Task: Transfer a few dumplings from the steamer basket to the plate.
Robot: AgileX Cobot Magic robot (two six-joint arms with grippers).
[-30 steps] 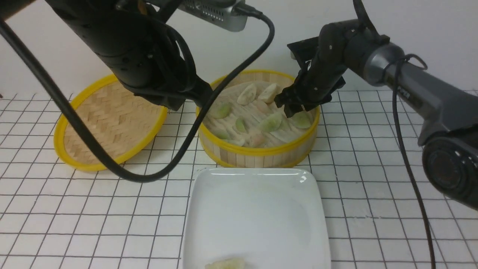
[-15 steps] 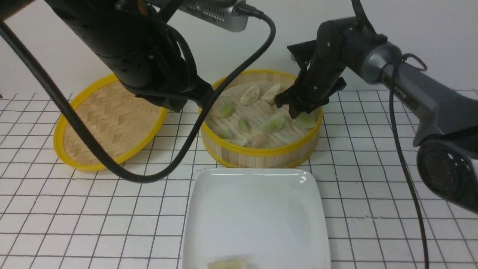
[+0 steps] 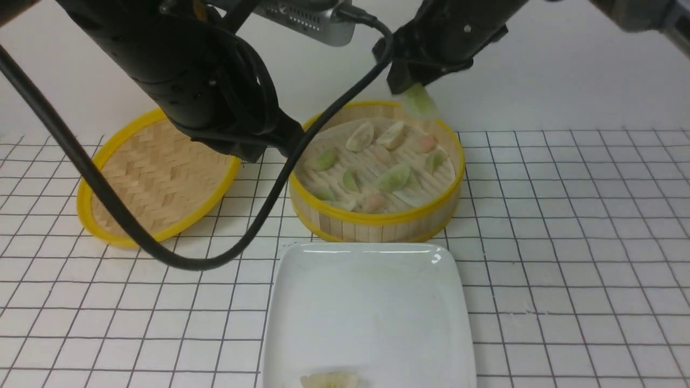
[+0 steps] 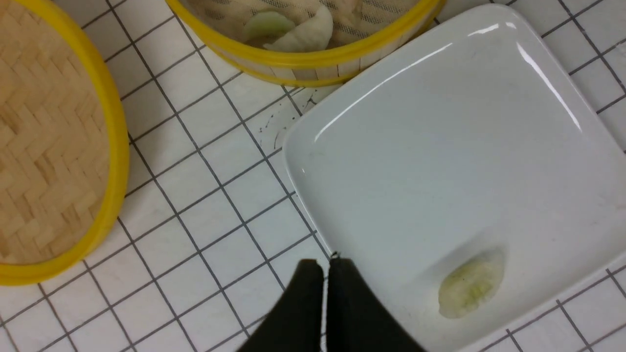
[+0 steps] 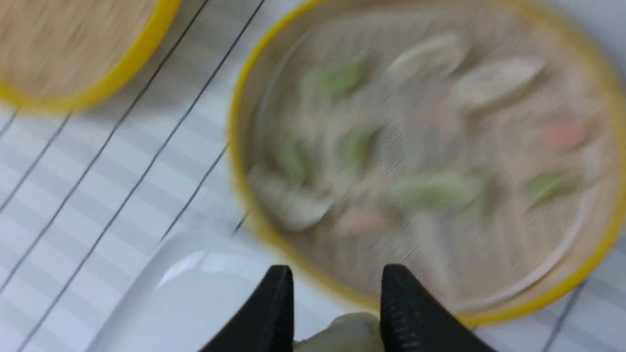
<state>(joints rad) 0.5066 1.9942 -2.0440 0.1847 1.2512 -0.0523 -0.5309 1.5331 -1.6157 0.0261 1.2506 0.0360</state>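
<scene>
Front view: right claw (image 3: pixel 409 86) pinches a pale green crescent dumpling (image 3: pixel 420 102) above the round bamboo steamer basket (image 3: pixel 377 218); one yellowish dumpling (image 3: pixel 327 380) already lies on the glossy white square plate (image 3: pixel 366 291); the pressed-together left claw (image 4: pixel 325 266) hangs well above the table.

We see a white tabletop (image 3: pixel 566 242) ruled with a dark grid, a glossy white plate (image 3: pixel 372 302) near us, and at far left a tan herringbone-woven lid (image 3: pixel 156 178) rimmed in yellow. The steamer basket (image 3: pixel 377 218) has pale slat walls between yellow rims, and its dumplings (image 3: pixel 395 177) are pale green, cream and pinkish-orange. The held dumpling (image 3: pixel 418 102) in the black right gripper (image 5: pixel 336 281) is pale green.
</scene>
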